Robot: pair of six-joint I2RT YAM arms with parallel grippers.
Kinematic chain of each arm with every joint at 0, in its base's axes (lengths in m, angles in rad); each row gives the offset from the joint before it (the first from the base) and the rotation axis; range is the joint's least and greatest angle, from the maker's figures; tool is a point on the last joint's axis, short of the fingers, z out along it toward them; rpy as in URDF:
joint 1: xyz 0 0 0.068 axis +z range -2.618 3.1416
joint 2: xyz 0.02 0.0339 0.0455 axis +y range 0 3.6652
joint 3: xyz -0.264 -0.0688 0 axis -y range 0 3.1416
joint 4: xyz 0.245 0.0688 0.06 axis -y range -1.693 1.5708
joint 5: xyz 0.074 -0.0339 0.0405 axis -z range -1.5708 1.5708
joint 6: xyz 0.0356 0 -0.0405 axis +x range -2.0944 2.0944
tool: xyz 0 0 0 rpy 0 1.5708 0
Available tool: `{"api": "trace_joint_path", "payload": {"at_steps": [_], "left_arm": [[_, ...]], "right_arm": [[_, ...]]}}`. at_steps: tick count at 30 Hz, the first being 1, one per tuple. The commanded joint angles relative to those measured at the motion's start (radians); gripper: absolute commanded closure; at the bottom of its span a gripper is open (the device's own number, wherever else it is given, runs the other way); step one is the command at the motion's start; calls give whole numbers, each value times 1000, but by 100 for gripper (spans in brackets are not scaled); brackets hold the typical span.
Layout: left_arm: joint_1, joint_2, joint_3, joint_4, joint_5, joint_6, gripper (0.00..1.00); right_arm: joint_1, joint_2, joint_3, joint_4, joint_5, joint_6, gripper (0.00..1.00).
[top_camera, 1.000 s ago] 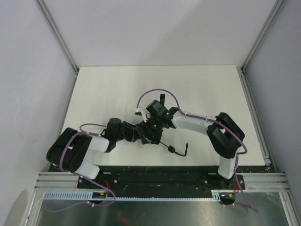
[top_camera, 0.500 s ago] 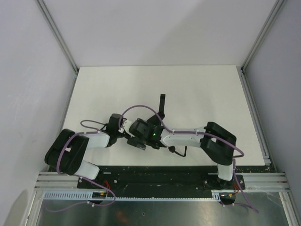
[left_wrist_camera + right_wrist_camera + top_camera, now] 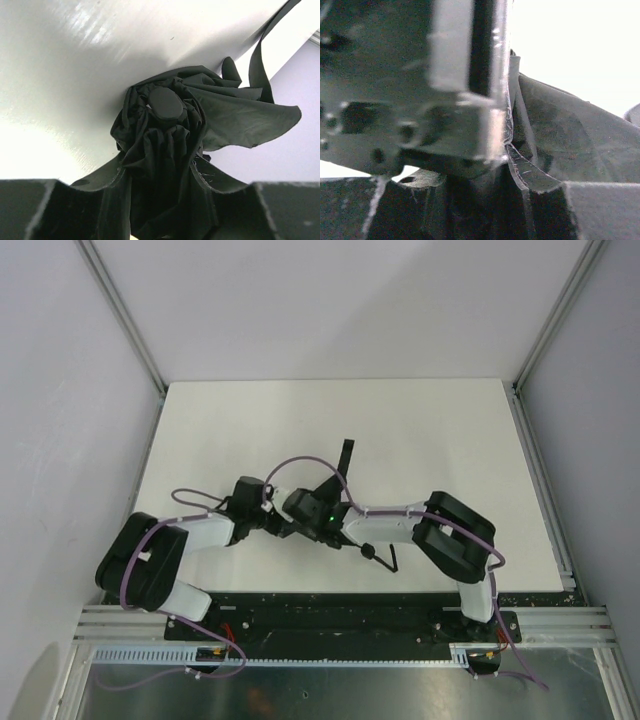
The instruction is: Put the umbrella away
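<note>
From above, the two arms met low over the near middle of the table (image 3: 240, 420). The left gripper (image 3: 280, 523) and the right gripper (image 3: 305, 510) were almost touching. The umbrella (image 3: 343, 462) lay under them. Only a dark flap showed on the far side, and the wrist loop (image 3: 388, 560) on the near side.

In the left wrist view, the umbrella was a crumpled bundle with its round cap (image 3: 165, 103) pointing away. Loose flaps and the strap (image 3: 260, 60) spread to the right. The fabric was between the fingers (image 3: 45, 210), but the left gripper was opening, not clamped on the umbrella.

The right wrist view was very close and blurred. A dark grey machine part (image 3: 465, 75), probably of the other arm, filled the left side, and dark fabric filled the right. Cloth sat between the right fingers, but whether they squeezed it could not be told.

The step seemed to be gathering the canopy. To do it well, the left gripper should hold firm while the right collects the loose flaps toward the strap. It should move slowly, because the two grippers were so near each other.
</note>
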Motion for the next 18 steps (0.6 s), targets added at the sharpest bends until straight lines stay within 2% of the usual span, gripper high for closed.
{"api": "trace_joint_path", "payload": {"at_steps": [1, 4, 5, 6, 9, 14, 18], "left_arm": [[6, 18, 32, -190, -59, 142, 69], [33, -21, 53, -188, -83, 190, 25], [45, -37, 55, -188, -89, 205, 13], [59, -56, 56, -188, -91, 219, 7], [107, -114, 41, -173, -90, 252, 1], [170, -196, -6, -104, -43, 276, 1], [167, -200, -37, -50, 22, 251, 1]], "right_arm": [[-116, 87, -84, -121, -360, 122, 100], [-167, 114, -103, -120, -531, 161, 100], [-184, 125, -111, -115, -583, 174, 100], [-202, 136, -117, -111, -631, 188, 100], [-239, 172, -126, -105, -752, 218, 100], [-301, 222, -127, -86, -912, 277, 100], [-369, 256, -128, -68, -1039, 325, 100]]}}
